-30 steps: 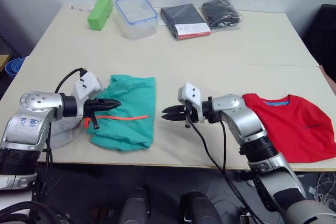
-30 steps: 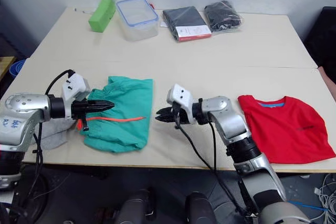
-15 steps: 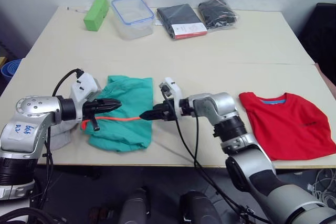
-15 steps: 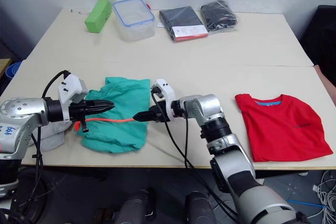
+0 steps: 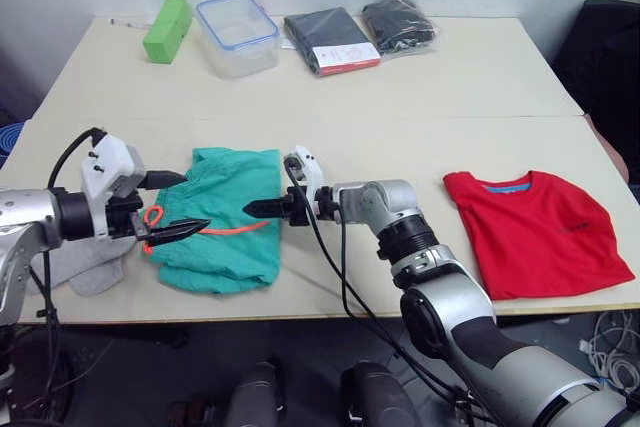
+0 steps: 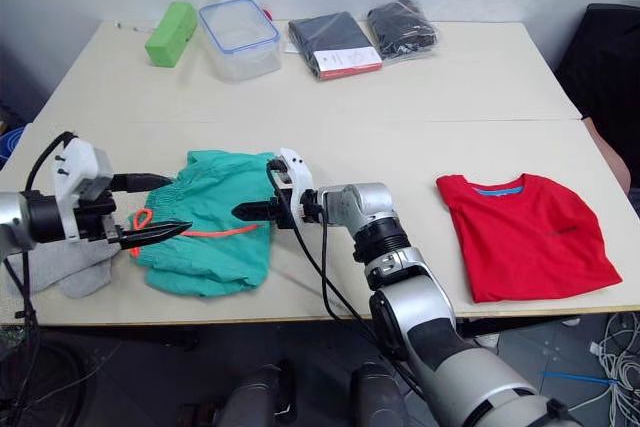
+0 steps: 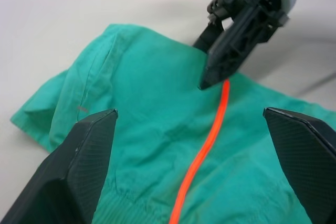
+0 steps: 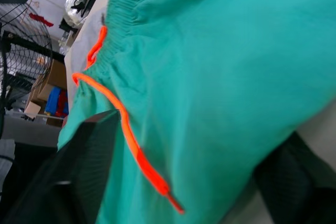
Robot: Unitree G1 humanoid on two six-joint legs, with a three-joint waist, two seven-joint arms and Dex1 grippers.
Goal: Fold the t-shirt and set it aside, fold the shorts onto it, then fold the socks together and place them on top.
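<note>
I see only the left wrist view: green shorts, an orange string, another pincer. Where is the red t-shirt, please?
Observer: The t-shirt lies flat near the table's right front edge, apart from the shorts.
Operator: And the socks?
Observer: The socks lie on the robot's left of the shorts, beside the waistband, below the open left pincer.
Operator: What stands at the far edge?
Observer: A green block, a clear container and two black clothes packs.

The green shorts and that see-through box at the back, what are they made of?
The shorts look like thin, soft, matte woven cloth: they wrinkle and lie in folds, the waistband is gathered, and the orange drawstring looks like a smooth cord. The box looks like clear hard plastic with a blue rim, probably a food container.
</note>
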